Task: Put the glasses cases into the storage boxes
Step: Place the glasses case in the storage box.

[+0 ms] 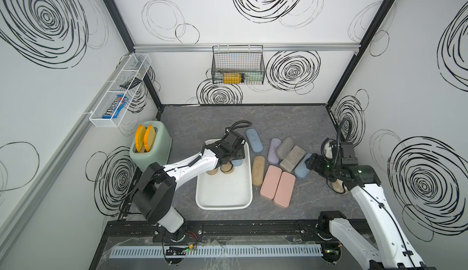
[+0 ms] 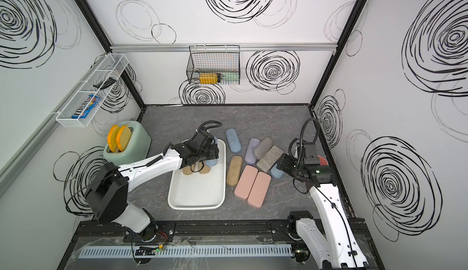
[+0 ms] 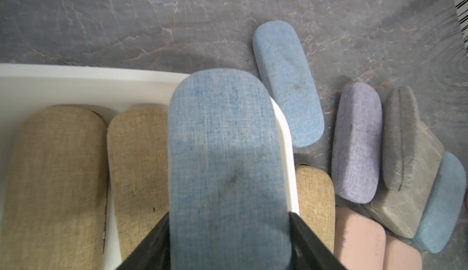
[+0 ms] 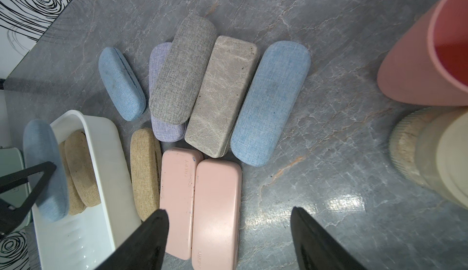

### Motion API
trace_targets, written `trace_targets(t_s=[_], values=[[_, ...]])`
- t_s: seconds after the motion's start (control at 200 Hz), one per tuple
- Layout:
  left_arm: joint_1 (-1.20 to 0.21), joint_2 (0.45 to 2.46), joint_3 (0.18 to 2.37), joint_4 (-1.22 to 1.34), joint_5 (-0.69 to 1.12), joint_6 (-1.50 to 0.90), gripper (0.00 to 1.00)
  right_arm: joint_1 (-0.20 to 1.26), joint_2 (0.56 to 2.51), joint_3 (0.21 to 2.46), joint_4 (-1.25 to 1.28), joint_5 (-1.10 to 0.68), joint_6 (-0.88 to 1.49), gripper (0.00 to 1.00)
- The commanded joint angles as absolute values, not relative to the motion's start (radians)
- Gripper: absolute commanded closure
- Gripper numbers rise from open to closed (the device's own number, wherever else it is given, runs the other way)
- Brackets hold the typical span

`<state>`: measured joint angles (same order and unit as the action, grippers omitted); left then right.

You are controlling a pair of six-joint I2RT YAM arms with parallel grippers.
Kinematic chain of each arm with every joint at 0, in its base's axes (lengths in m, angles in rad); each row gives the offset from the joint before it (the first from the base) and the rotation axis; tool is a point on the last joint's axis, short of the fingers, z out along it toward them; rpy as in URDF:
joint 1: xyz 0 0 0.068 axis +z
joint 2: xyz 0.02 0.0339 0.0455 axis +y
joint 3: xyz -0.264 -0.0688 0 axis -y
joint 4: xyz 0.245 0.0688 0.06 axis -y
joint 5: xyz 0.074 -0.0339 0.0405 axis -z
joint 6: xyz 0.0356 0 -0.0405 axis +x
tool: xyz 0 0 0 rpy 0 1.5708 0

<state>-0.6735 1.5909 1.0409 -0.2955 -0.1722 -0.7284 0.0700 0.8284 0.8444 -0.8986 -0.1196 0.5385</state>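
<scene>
**Glasses cases [image 1: 292, 158]: one held over the storage box [image 1: 222, 207], eight loose on the table [image 1: 228, 119]**

The left gripper [image 3: 229, 218] is clamped across the narrow width of a blue case [image 3: 222, 142], gripping it near one end. The case hangs lengthwise over the box's far corner on the pile side. It runs parallel to the two tan cases [image 3: 58, 180] lying side by side inside. That alignment appears meant to continue the row and save floor space. In the left wrist view the blue case overlaps the white rim. It may need shifting inward before release, or it could perch on the edge.

The right gripper [image 4: 229, 211] stands spread and empty above the loose pile, near the two pink cases [image 4: 215, 205]. The pile lies just beside the box. A grey case [image 4: 182, 71] stands beside a lilac one [image 4: 164, 129], which is uncovered and free to lift. Judged stage: about a quarter done.
</scene>
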Motion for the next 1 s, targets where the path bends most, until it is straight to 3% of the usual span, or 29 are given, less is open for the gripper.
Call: trace_targets(t_s=[0.0, 0.6, 0.736, 0.996], values=[[-0.670, 1.610, 1.017, -0.180, -0.151, -0.779, 0.55, 0.085, 0.831, 0.833, -0.885, -0.113, 0.546, 0.20], [-0.683, 1.784, 1.076, -0.163, -0.170, -0.793, 0.57, 0.130, 0.828, 0.834, -0.882, -0.097, 0.574, 0.20], [-0.686, 1.786, 1.080, -0.165, -0.178, -0.792, 0.40, 0.139, 0.826, 0.831, -0.879, -0.096, 0.580, 0.20], [-0.692, 1.782, 1.107, -0.189, -0.195, -0.778, 0.29, 0.170, 0.830, 0.834, -0.877, -0.077, 0.596, 0.19]])
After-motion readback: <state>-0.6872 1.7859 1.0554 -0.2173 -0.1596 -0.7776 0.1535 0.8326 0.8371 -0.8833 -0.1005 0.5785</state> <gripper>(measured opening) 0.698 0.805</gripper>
